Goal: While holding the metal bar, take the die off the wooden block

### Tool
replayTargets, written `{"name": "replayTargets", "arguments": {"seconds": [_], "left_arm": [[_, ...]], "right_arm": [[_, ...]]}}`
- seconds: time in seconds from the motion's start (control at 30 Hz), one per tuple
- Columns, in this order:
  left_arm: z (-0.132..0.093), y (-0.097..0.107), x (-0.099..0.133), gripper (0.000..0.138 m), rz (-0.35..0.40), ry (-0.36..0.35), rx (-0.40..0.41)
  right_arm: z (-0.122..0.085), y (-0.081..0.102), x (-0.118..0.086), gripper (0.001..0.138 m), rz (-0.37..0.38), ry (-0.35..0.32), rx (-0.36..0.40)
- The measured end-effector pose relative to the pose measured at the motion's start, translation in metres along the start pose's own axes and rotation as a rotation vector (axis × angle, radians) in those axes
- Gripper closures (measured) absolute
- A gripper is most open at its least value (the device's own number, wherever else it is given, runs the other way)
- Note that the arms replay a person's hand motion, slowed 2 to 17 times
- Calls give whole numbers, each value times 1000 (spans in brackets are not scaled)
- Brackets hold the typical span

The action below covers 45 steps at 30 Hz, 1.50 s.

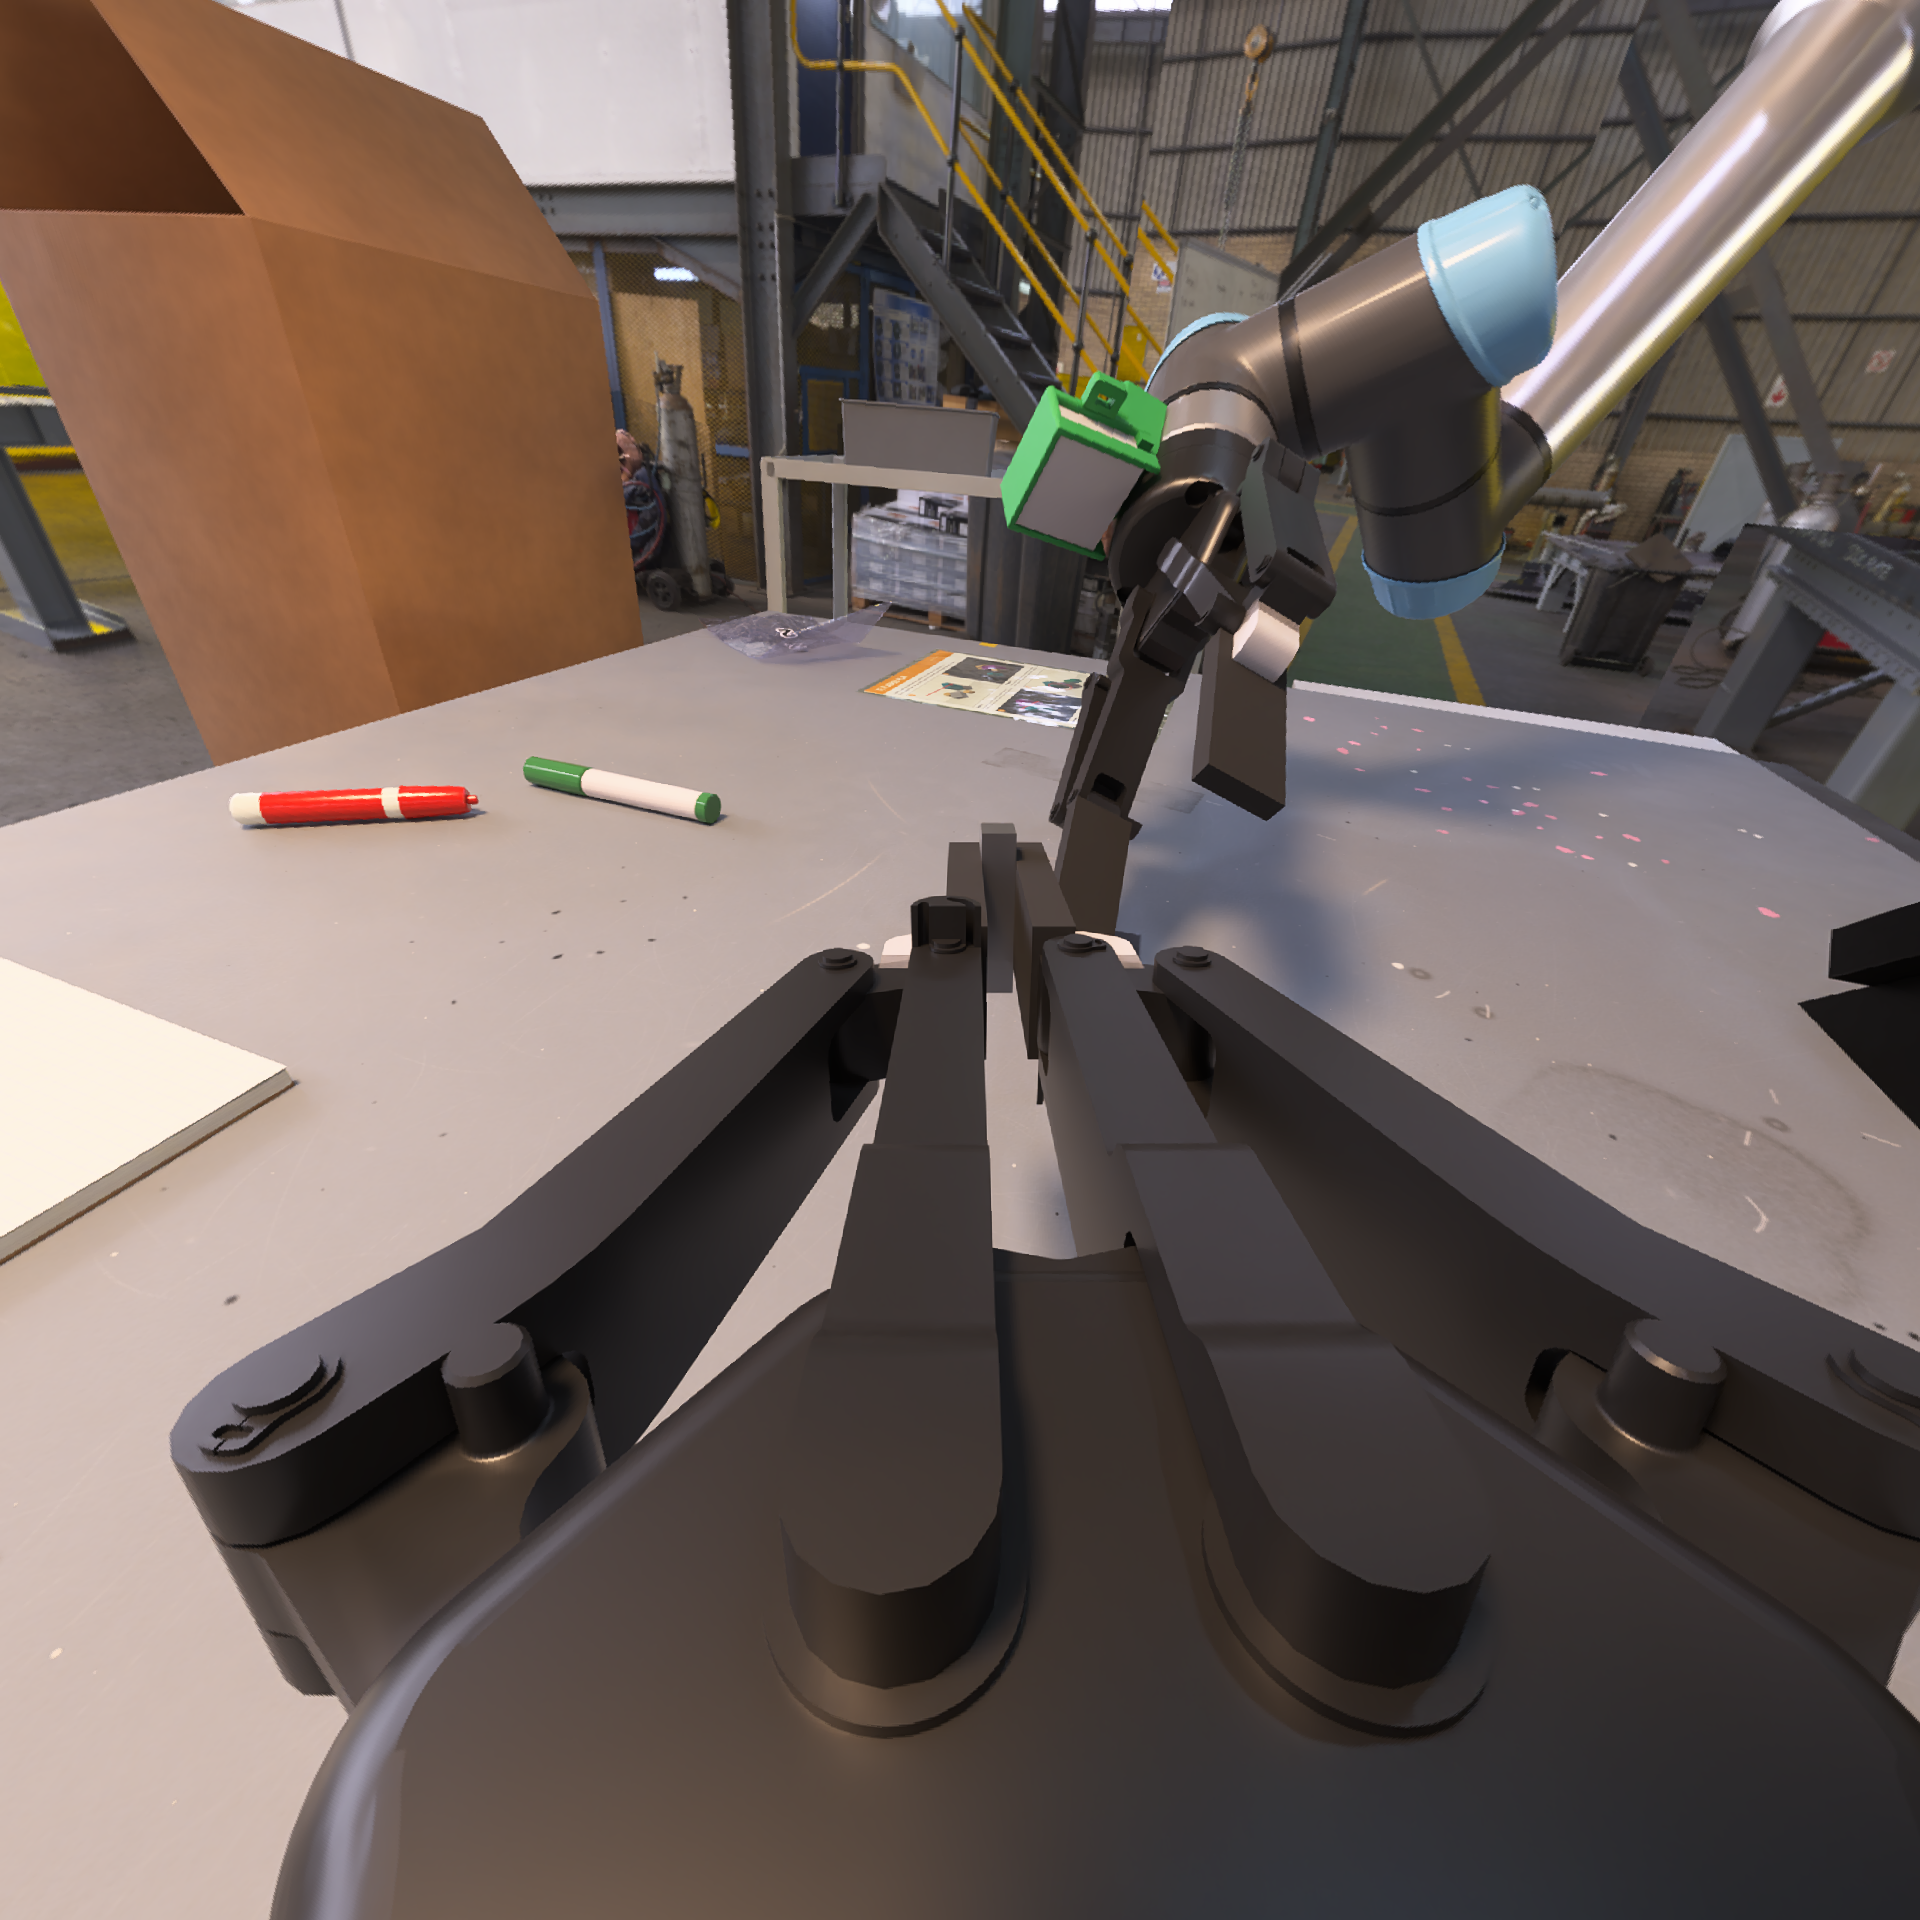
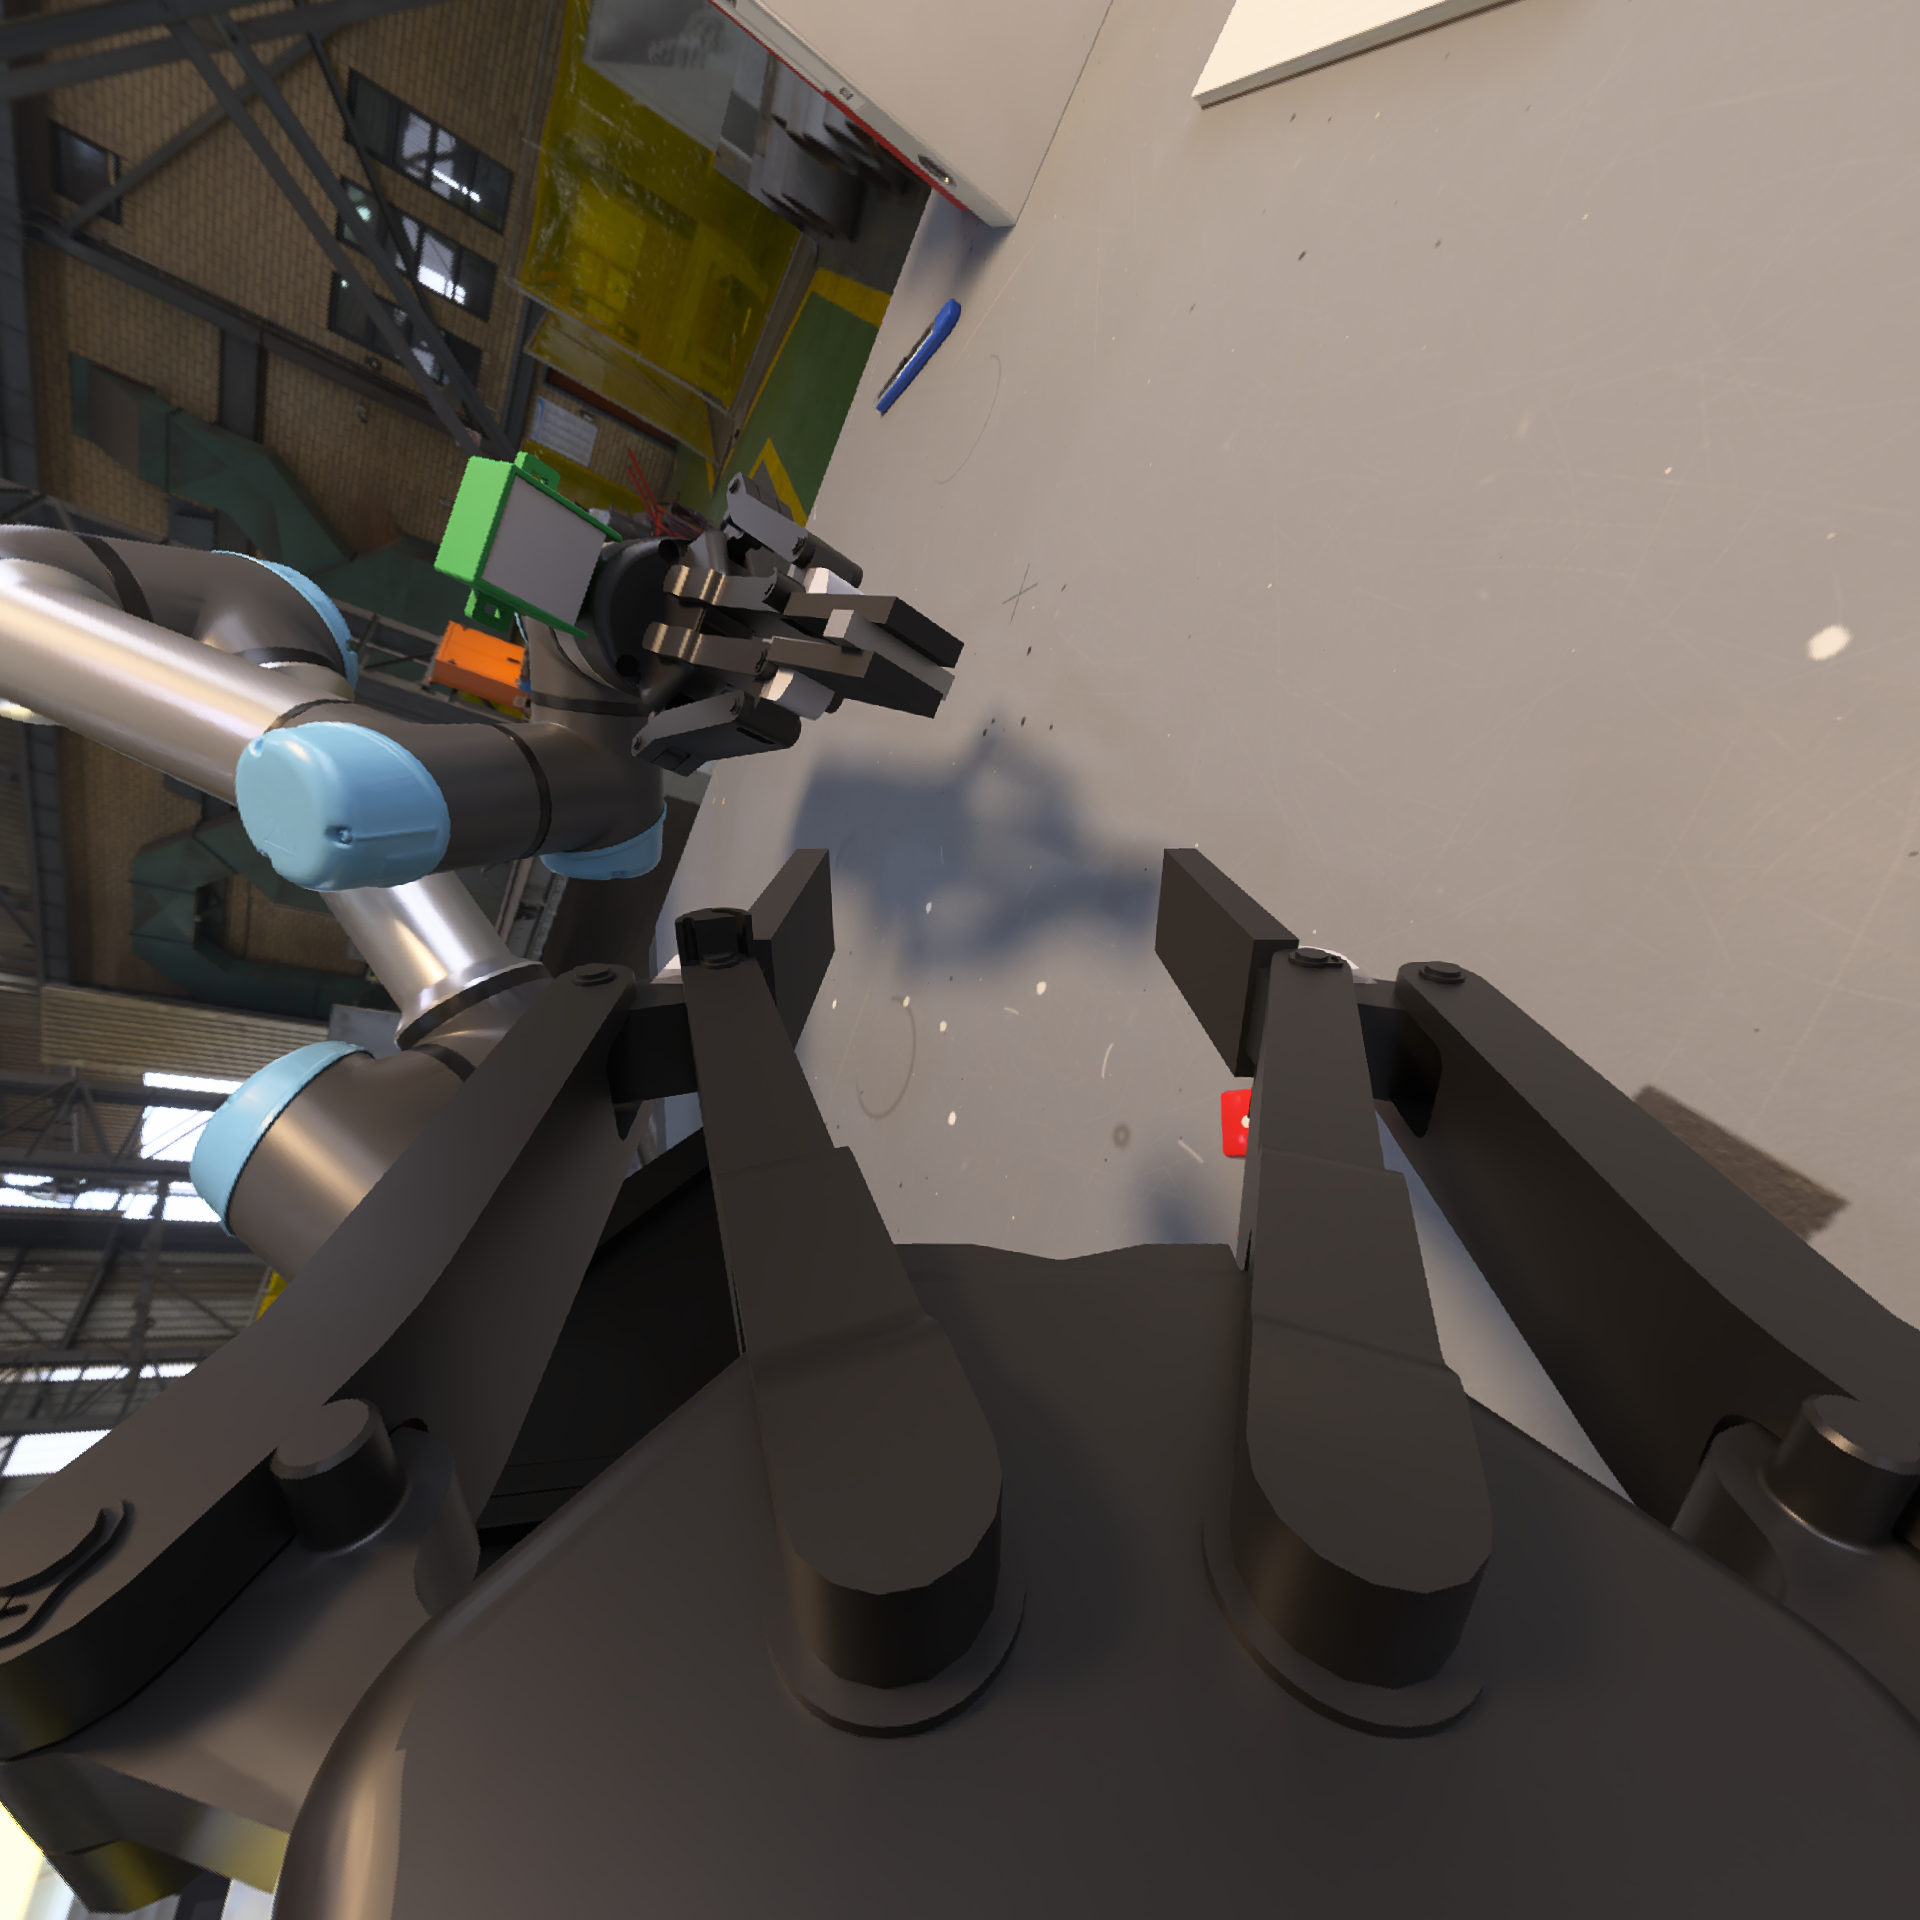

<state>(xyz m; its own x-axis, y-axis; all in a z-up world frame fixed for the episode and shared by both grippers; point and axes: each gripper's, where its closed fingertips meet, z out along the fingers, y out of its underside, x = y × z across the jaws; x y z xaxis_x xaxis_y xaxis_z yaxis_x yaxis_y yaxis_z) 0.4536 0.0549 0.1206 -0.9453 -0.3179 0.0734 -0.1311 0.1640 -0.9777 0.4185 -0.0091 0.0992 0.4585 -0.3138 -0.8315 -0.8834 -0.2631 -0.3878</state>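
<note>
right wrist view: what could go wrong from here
1. The red die shows beside one finger of the open right gripper, not between the jaws; closing now would likely miss it.
2. The left gripper looks shut, yet no metal bar is clearly visible in it; the hold may be missing.
3. The left wrist view shows both grippers close together; they could collide.

Silver arm (image 1: 1704, 218), blue caps, black claw (image 1: 1003, 883)
</note>
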Motion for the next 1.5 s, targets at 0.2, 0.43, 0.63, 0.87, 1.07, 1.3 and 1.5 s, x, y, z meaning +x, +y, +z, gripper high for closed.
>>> {"name": "replayTargets", "arguments": {"seconds": [0.2,0.43,0.63,0.87,1.07,1.3,1.5], "left_arm": [[1,2,-4,130,-4,-18,-11],[1,4,-7,130,8,-34,-21],[-2,4,-11,130,7,-51,-23],[-4,4,-16,130,10,-73,-25],[-6,5,-20,130,15,-92,-31],[-7,7,-24,130,35,-119,-52],[-6,9,-26,130,22,-127,-68]], "right_arm": [[-3,-3,2,60,-25,22,18],[-7,-6,6,64,-16,31,42],[-11,-7,9,67,-2,19,64],[-15,-6,15,72,-10,29,81],[-20,-2,25,79,-64,88,73],[-28,7,48,88,-176,262,21],[-33,17,68,92,-298,465,-47]]}}
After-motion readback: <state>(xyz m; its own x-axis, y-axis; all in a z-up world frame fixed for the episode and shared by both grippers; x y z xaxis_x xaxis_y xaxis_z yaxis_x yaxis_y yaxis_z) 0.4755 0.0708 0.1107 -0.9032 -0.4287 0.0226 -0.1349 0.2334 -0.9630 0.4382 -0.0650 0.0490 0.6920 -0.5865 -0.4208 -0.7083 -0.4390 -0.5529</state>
